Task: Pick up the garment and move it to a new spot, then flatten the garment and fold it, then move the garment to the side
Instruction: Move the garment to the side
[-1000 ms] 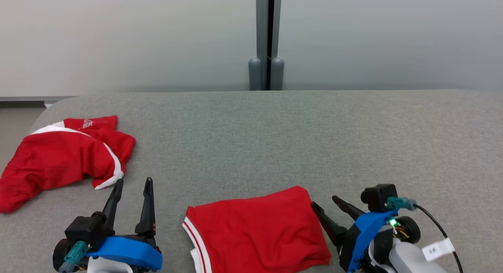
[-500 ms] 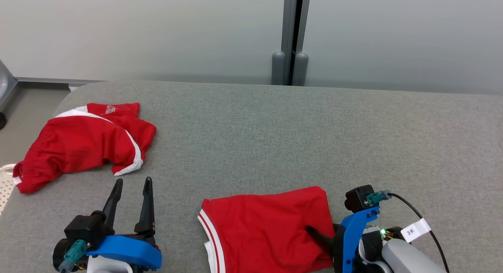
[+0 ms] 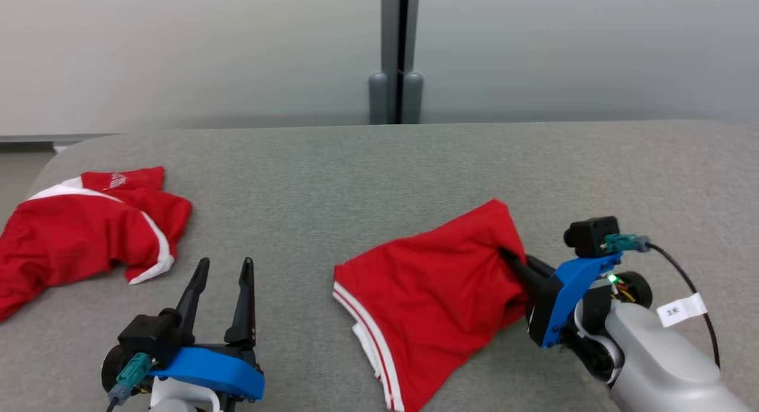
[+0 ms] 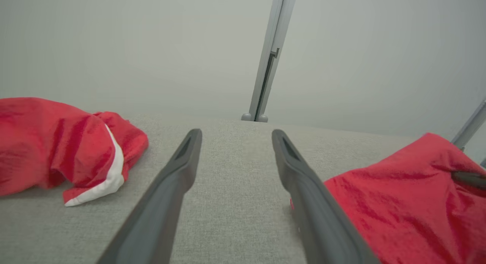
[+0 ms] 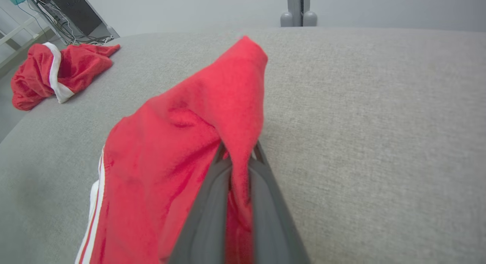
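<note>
The red garment (image 3: 427,281) with white stripes on its hem lies in the near middle of the grey cushioned surface (image 3: 379,169). Its right edge is pinched and raised off the surface by my right gripper (image 3: 508,256), which is shut on the cloth. In the right wrist view the garment (image 5: 182,142) drapes over and between my fingers (image 5: 205,218), hiding their tips. My left gripper (image 3: 226,264) rests at the lower left, open and holding nothing. In the left wrist view, the garment (image 4: 398,203) lies just right of the open left gripper (image 4: 236,135).
A second crumpled red and white garment (image 3: 83,228) lies at the far left of the surface, near its rounded edge. A grey post (image 3: 395,98) stands behind the far edge against the pale wall. Bare grey surface stretches across the middle and right.
My right gripper went from open beside the garment to shut on its right edge, then lifted that edge up and farther away. The camera shifted. My left gripper stayed open.
</note>
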